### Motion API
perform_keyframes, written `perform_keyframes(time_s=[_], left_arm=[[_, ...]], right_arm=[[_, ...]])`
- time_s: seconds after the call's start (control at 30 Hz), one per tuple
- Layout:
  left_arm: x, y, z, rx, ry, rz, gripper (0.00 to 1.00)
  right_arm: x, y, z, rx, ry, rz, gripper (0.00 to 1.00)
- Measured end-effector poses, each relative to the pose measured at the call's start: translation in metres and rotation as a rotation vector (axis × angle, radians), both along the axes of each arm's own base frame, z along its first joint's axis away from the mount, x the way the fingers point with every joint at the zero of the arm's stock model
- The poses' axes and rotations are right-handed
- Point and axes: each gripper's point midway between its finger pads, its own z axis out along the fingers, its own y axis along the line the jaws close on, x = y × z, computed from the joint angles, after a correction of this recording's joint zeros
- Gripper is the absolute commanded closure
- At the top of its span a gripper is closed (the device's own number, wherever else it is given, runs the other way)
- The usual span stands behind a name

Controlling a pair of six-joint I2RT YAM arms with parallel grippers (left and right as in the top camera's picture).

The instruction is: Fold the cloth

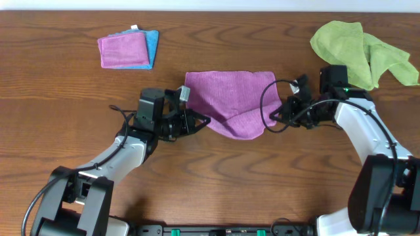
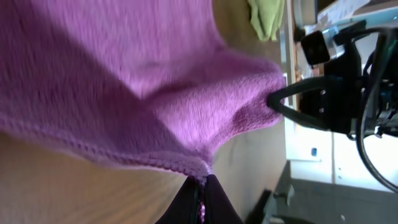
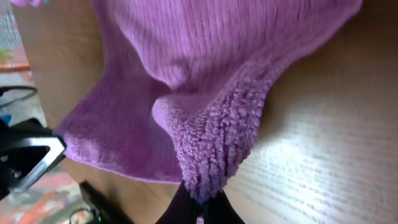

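Note:
The purple-magenta cloth (image 1: 231,98) lies in the middle of the wooden table, its far edge flat and its near part sagging in a loose fold. My left gripper (image 1: 206,120) is shut on the cloth's near left corner; in the left wrist view the hem (image 2: 193,167) runs into the closed jaws of that gripper (image 2: 203,182). My right gripper (image 1: 274,118) is shut on the near right corner. In the right wrist view a bunched ridge of cloth (image 3: 211,143) disappears between the closed tips of that gripper (image 3: 200,200). Both grippers face each other across the cloth.
A lime-green cloth (image 1: 359,51) lies crumpled at the far right, just behind my right arm. A neatly folded purple cloth (image 1: 123,50) rests on a blue one (image 1: 151,46) at the far left. Bare wood lies in front of the cloth.

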Motion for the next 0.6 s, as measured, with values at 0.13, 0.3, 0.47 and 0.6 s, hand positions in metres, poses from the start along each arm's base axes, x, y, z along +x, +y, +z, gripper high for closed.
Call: perform_keyframes(time_s=[0.13,0.3,0.47,0.6], left_arm=[[0.019,0.002,0.01,0.025,-0.052,0.05,0.95],[0.035,0.012,0.013,0.059,-0.079,0.117,0.94],[0.048,0.031,0.009,0.087,-0.079,0.19,0.94],[0.055,0.038,0.004,0.101,-0.072,0.212,0.94]], right_arm=[[0.014,-0.001,0.003,0.004,-0.038,-0.036,0.99],[0.032,-0.003,0.009,0.011,-0.091,-0.082,0.99],[0.045,-0.004,0.011,-0.003,-0.124,-0.121,0.98],[0.048,0.002,0.01,-0.026,-0.134,-0.127,0.98]])
